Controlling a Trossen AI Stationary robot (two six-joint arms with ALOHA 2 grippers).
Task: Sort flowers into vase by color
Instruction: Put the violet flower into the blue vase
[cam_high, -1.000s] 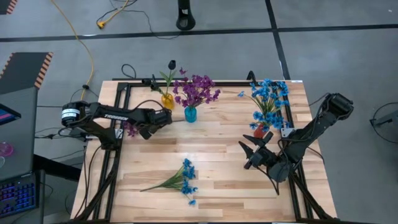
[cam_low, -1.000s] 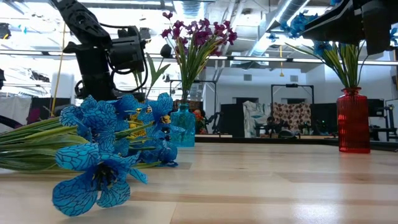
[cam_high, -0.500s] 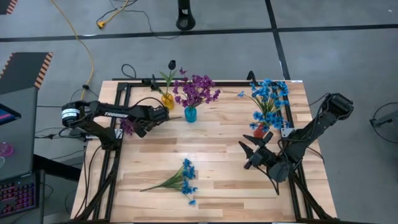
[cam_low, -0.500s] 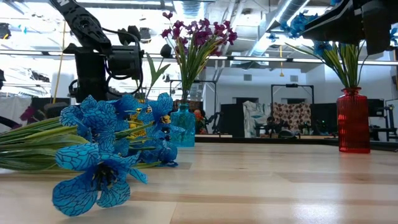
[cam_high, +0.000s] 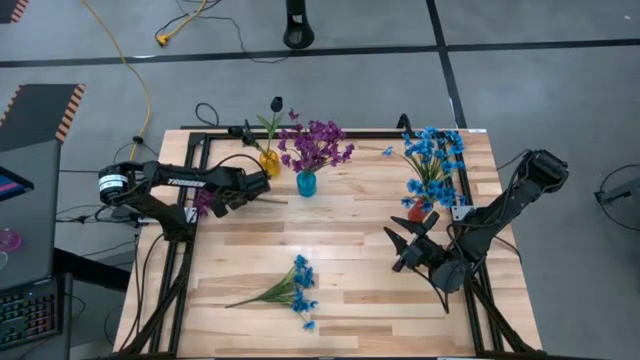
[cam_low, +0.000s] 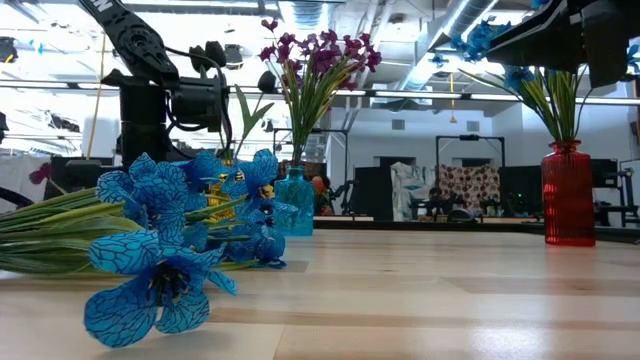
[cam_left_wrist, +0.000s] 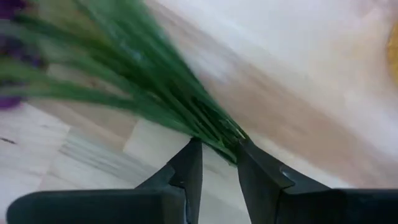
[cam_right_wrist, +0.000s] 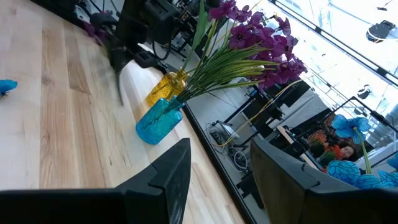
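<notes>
My left gripper (cam_high: 258, 187) is at the table's far left, shut on a sprig of purple flowers (cam_high: 205, 200). The sprig's blossoms reach toward the left edge. A yellow vase (cam_high: 268, 160) holds a dark flower, a blue vase (cam_high: 306, 183) holds purple flowers, and a red vase (cam_high: 417, 211) holds blue flowers. A bunch of blue flowers (cam_high: 293, 290) lies flat on the table near the front. My right gripper (cam_high: 402, 245) hangs open and holds nothing, near the red vase. My left gripper pinches the sprig's bundle of green stems (cam_left_wrist: 219, 132) between its two fingertips, well up from the cut end. The fingers (cam_left_wrist: 189, 163) come steeply from above and lie across the stems. The sprig runs out roughly level toward the table's left edge, with its blossoms (cam_low: 38, 172) above table height.
The three vases stand along the far edge. A black frame rail (cam_high: 190, 170) runs along the table's left side under my left arm. Bare wood lies in the middle (cam_high: 340, 240), between the lying blue bunch and the vases.
My left gripper has gone a little toward the far edge and the table's left, and its wrist has rolled. The purple sprig has swung with it, and its blossoms are now a bit farther back and higher.
</notes>
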